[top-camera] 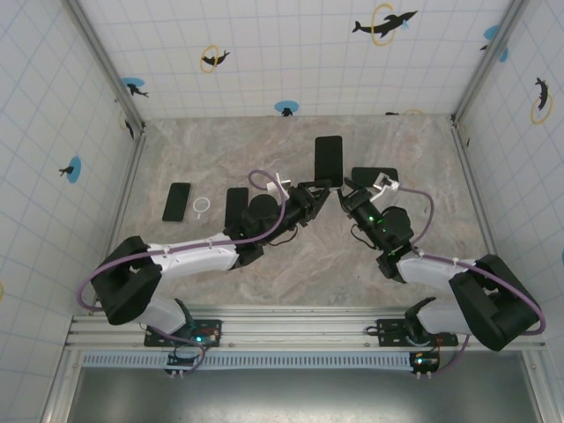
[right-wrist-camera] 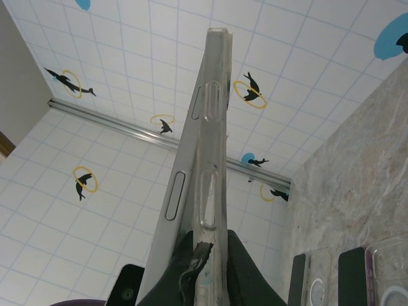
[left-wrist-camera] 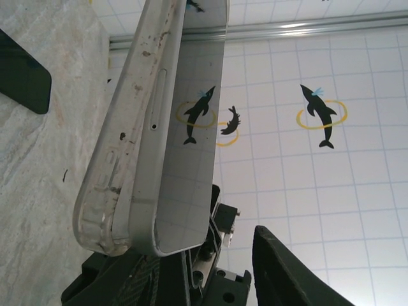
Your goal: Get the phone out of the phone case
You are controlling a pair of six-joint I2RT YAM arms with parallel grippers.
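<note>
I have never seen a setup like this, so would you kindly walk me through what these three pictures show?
These are two robot arms bolted at the near edge of a marbled table, inside a booth of tiled walls with dolphin stickers. The overhead view looks down from above and behind them. The other two views come from small cameras on each wrist, looking up along the fingers.

Between them the arms hold up one phone that sits partly out of a clear case. The right gripper is shut on the case's edge. The left gripper is at the same phone, its silver edge close in front of the camera; how firmly it grips I cannot tell.

On the table lie more dark phones or cases and a small white ring.
</note>
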